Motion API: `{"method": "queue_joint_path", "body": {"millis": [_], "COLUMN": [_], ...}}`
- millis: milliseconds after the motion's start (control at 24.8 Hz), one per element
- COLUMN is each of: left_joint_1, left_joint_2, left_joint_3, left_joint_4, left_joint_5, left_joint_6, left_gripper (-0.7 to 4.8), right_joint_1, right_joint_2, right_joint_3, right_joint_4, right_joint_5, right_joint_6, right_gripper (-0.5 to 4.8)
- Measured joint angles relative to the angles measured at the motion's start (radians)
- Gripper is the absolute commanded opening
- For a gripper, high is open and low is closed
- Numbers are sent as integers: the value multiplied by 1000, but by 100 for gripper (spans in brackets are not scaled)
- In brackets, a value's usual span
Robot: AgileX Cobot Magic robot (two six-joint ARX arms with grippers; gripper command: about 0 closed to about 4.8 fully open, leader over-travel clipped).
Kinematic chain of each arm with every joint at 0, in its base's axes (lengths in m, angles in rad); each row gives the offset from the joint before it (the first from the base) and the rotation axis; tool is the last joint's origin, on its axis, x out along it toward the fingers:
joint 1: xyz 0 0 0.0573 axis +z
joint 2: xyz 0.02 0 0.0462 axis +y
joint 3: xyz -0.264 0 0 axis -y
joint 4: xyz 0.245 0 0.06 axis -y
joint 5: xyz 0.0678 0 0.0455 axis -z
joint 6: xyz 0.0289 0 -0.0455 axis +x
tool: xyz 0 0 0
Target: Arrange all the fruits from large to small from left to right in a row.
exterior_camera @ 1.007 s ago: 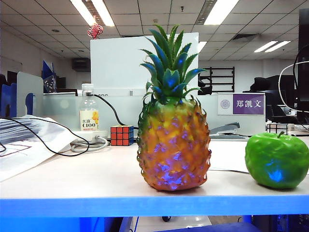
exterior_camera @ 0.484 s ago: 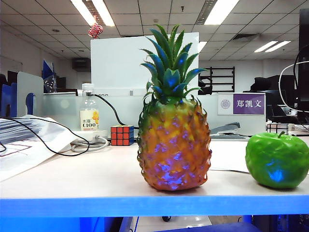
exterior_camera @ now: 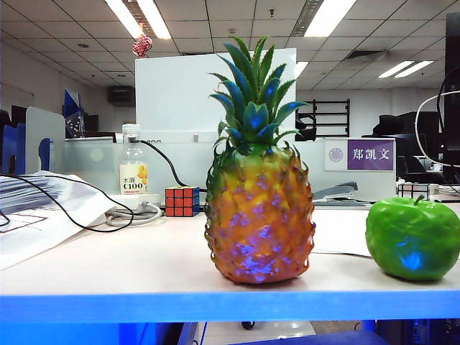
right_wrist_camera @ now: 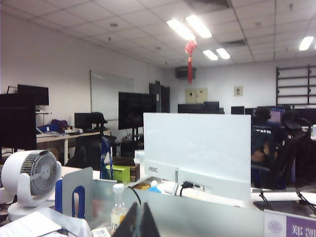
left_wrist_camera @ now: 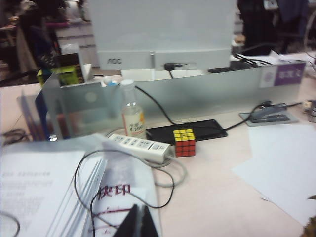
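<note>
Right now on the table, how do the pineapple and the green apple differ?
The pineapple is far taller than the apple. The pineapple is orange-yellow and scaly with a spiky green crown; the apple is smooth, glossy green with a short stem. The pineapple stands centre, the apple to its right. Both stand upright, untouched.

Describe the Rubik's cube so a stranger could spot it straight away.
Start at the tall pineapple standing mid-table in the exterior view, then look behind it to its left, toward the grey partition. Beside the white power strip and the clear bottle with a yellow label sits the Rubik's cube, the only small box with a grid of coloured squares, red facing front.
</note>
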Motion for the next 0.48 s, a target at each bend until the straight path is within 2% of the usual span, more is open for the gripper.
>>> {"method": "queue_joint_path", "body": {"millis": [40, 161, 282, 363, 484], "left_joint_1": [0, 0, 7, 6, 6], "left_joint_2": [-75, -254, -240, -240, -241], "left_joint_3": [-88, -239, -282, -295, -339], "left_joint_4": [16, 56, 50, 119, 168], "left_joint_5": [-38, -72, -53, -12, -13], "left_joint_6": [-25, -58, -92, -95, -103], "left_gripper": [-6, -6, -6, -6, -6], "right_joint_1": [0, 0, 0, -2, -2], "right_joint_2": [0, 0, 3, 2, 3], "right_joint_3": [0, 0, 0, 0, 0], "right_joint_4": [9, 20, 22, 4, -56], "right_joint_5": [0, 1, 3, 3, 10], "right_joint_6": [0, 0, -2, -3, -4], "right_gripper": [0, 0, -1, 0, 0]}}
